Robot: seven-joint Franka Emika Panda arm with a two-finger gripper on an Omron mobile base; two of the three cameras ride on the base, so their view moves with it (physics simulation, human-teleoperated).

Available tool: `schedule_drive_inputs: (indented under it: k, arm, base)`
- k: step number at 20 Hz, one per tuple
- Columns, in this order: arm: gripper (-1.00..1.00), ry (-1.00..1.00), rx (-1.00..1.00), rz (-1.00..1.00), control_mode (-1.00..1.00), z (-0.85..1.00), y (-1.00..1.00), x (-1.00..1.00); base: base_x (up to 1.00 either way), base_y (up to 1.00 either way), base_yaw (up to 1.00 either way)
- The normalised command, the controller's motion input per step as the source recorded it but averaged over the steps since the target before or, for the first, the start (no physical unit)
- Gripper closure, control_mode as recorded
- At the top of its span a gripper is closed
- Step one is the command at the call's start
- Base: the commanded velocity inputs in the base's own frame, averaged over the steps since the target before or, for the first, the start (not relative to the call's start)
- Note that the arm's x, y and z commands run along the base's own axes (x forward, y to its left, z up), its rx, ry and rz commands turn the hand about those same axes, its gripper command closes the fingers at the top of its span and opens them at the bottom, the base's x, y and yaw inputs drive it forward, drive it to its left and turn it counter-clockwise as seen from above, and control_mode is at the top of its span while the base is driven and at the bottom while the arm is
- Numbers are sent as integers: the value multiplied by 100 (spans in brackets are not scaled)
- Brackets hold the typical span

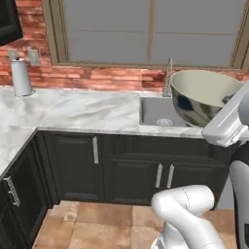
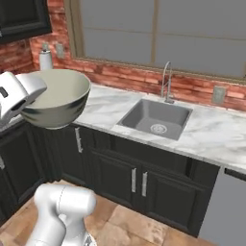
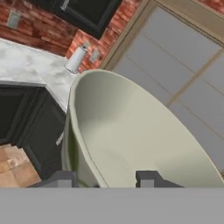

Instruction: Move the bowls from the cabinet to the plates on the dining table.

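Observation:
A glossy grey-green bowl [image 1: 204, 95] with a cream inside hangs tilted in the air in front of the counter. My gripper [image 3: 103, 179] is shut on the bowl's [image 3: 131, 140] rim, one finger inside the wall and one outside. In the right base view the white hand [image 2: 17, 98] holds the bowl [image 2: 60, 98] from the left. A corner of the dark wall cabinet [image 1: 8, 22] shows at upper left, and again in the right base view [image 2: 21, 17]. The plates and the dining table are out of view.
A marble counter [image 1: 73, 109] runs under a wide window [image 2: 168, 33] on a brick wall. It carries a grey sink [image 2: 156, 117] with a faucet [image 2: 166, 81] and a paper towel roll [image 1: 21, 77]. Dark base cabinets [image 1: 131, 170] stand below.

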Motion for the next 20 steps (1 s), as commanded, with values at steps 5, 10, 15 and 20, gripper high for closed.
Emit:
schedule_drive_inputs:
  k: [5, 10, 15, 20]
  arm:
    - [100, 0, 0, 0, 100, 0, 0, 0]
    - [100, 0, 0, 0, 100, 0, 0, 0]
    - [100, 0, 0, 0, 100, 0, 0, 0]
    - [100, 0, 0, 0, 100, 0, 0, 0]
  base:
    - [81, -69, -30]
    - [28, -66, -61]
    - [28, -25, -79]
    - [20, -14, -88]
